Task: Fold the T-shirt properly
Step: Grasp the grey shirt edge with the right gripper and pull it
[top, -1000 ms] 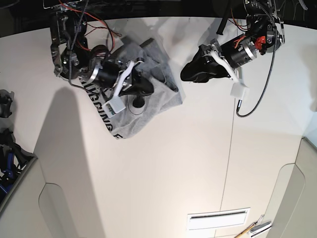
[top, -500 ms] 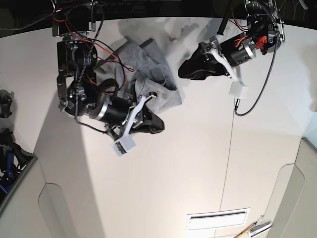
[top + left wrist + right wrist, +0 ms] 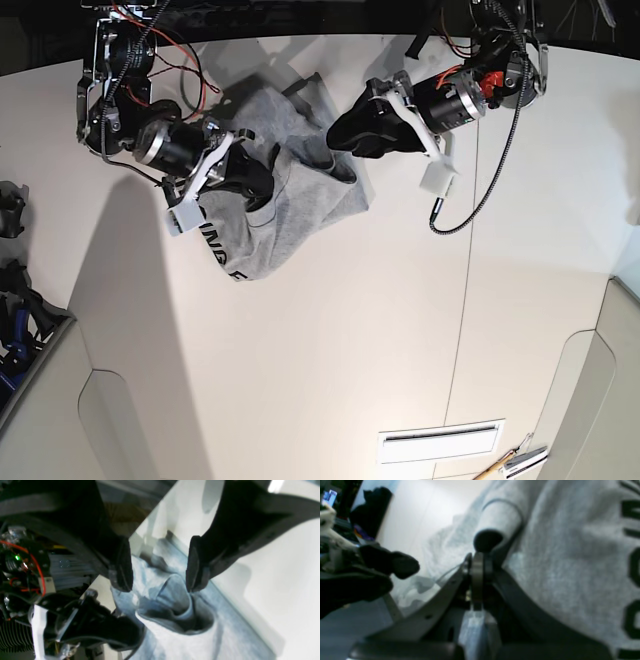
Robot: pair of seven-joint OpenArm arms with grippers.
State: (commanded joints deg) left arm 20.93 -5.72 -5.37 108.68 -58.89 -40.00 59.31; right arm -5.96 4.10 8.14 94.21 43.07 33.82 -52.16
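Note:
The light grey T-shirt [image 3: 290, 195] lies crumpled at the back of the white table, with black lettering [image 3: 222, 250] along its front-left edge. My right gripper [image 3: 258, 180] is on the shirt's left part; in the right wrist view its jaws [image 3: 477, 555] are pressed together on a fold of the shirt [image 3: 557, 562]. My left gripper [image 3: 338, 138] is open at the shirt's right edge. In the left wrist view it hangs open [image 3: 158, 580] just above a bunched, hollow fold of the shirt [image 3: 175, 620], touching nothing.
The white table [image 3: 400, 320] has a thin seam [image 3: 466, 300] running front to back. A vent grille [image 3: 440, 441] and a pencil-like tool [image 3: 515, 462] lie at the front right. Dark gear [image 3: 12, 215] stands off the left edge. A cable [image 3: 480, 200] loops from the left arm.
My right gripper has moved back from the front toward the rear left, and the shirt's lettered edge lies spread forward again. My left gripper has moved left to the shirt's right edge.

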